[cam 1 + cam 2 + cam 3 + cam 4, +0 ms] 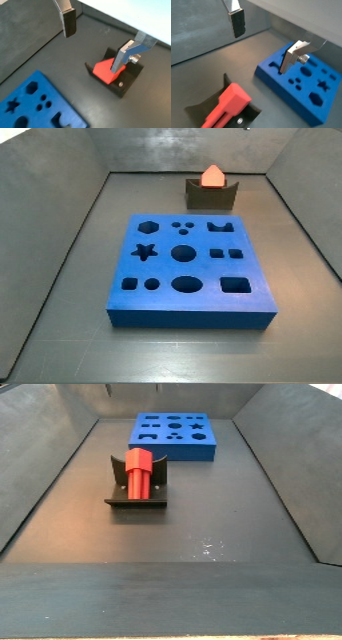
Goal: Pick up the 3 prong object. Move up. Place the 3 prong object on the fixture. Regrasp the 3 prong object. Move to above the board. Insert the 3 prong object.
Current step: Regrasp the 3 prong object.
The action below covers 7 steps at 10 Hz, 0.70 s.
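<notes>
In a wrist view the gripper (93, 37) hangs above the dark surface (40, 45) with its fingers (68, 23) spread wide and nothing between them. One silver plate with its dark pad shows near the grey wall; the second plate stands over the fixture (127, 80). The 3 prong object (103, 70) lies in the fixture, red-orange, below and just beside that second finger, not between the two. A corner of the board (37, 102) shows apart from the fixture.

In a wrist view from the opposite side the gripper (264, 40) is likewise parted and empty. The 3 prong object (228, 105) rests along the fixture (201, 112), well clear of both fingers (237, 22). The board (304, 85) lies beneath the far finger, its cut-out holes facing up.

In a side view the board (187, 268) fills the middle of the floor of the bin, flat, with star, hexagon, circle and square holes. Behind it, near the back wall, the fixture (211, 194) stands apart from the board, and the 3 prong object (211, 175) sticks up out of its dip. The gripper is not seen here.

In a side view from the other end the fixture (136, 487) is nearer, with the 3 prong object (139, 472) lying lengthwise in it, leaning on the upright. The board (177, 436) lies beyond, near but not touching. Only the tips of the fingers show here.
</notes>
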### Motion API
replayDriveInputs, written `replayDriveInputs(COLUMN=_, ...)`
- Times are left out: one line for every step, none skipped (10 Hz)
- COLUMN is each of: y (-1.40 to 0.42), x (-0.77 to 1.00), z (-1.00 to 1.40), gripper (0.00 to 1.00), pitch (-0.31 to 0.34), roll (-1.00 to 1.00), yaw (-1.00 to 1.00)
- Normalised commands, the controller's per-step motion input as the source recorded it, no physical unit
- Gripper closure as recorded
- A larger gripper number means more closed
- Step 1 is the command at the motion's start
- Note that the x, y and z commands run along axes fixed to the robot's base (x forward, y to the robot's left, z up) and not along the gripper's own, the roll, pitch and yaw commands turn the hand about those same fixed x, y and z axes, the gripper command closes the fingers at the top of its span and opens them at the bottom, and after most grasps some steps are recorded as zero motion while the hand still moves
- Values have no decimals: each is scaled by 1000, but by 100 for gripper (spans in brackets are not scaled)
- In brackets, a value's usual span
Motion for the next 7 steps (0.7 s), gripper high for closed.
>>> replayDriveInputs(y=-28, x=-43, z=7, gripper=0, pitch=6, roll=1000, yaw=45)
replayDriveInputs(y=-26, x=-37, z=4, gripper=0, pitch=-1, roll=1000, yaw=46)
replayDriveInputs(y=-26, x=-33, z=-1, gripper=0, pitch=-5, roll=1000, yaw=46)
replayDriveInputs(y=-22, x=-30, z=0, gripper=0, pitch=-10, roll=1000, yaw=48)
replayDriveInputs(y=-21, x=-30, z=2, gripper=0, pitch=-9, roll=1000, yaw=48)
replayDriveInputs(y=-22, x=-22, z=10, gripper=0, pitch=-7, roll=1000, yaw=49)
replayDriveInputs(y=-21, x=-10, z=12, gripper=0, pitch=-4, roll=1000, yaw=50)
